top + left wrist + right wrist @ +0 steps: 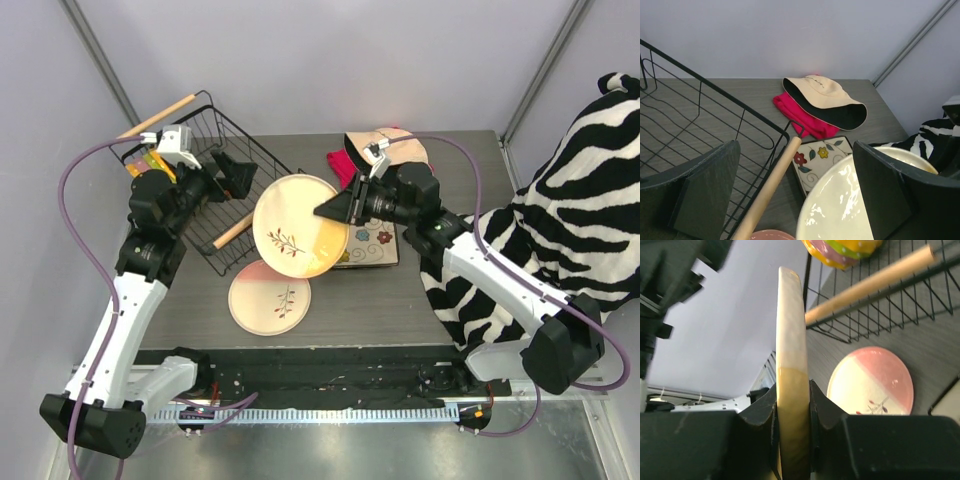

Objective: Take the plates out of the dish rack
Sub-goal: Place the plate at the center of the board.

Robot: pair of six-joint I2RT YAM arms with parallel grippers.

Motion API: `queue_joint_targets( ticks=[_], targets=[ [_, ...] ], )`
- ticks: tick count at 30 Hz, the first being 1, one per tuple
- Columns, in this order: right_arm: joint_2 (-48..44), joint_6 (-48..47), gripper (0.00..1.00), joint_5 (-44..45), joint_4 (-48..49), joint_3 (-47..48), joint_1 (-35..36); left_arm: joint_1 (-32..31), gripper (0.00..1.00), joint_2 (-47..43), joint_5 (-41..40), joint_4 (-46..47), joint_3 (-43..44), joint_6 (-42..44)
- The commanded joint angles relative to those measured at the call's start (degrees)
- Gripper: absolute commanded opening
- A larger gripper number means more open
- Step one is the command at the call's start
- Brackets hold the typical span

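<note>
Clamped between the right gripper's (792,400) fingers, close on that wrist camera, is the rim of a cream-yellow plate (290,215) with a sprig drawn on its face. The jaws are nearly closed on it, one pad on each side. From above, the plate is off the table (420,300) near its middle, its face turned upward, covering part of two plates that lie flat. One is a pink-and-cream round plate (270,298) toward the near edge. The other is a square flowered plate (378,243) just to the right.

The left gripper (233,172) is spread wide with nothing in it, just above the dish rack's (215,125) right side, next to a wooden rod handle (232,232). This black wire rack sits at the far-left corner. Brightly coloured plates (148,160) stand at its left end, partly hidden by the arm.

At the far edge a cream-and-black cap (825,97) rests on a pink cloth (800,117).
</note>
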Motion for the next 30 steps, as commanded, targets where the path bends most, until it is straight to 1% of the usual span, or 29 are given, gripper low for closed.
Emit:
queue_joint_targets(
  ticks=[1,8,14,22,30],
  targets=[
    [-5.03,1.41,0.01,-0.26,6.12,-2.54,-0.19,0.27,0.99,0.53,-0.40,2.02,-0.27,1.60],
    [-7.32,2.73,0.01,-0.09,8.76,-9.40,0.16,0.27,1.00,2.20,-0.58,1.93,-0.62,1.43],
    [-5.74,4.13,0.01,1.23,11.22,-15.20,1.66,0.27,1.00,3.25,-0.31,2.02,-0.71,1.25],
    [1.63,3.69,0.01,3.69,14.12,-18.11,3.51,0.27,1.00,4.31,-0.14,2.10,-0.80,1.07],
    [7.88,5.36,0.01,3.34,19.83,-18.99,4.12,0.36,1.00,4.40,0.13,2.02,-0.97,0.81]
  ],
)
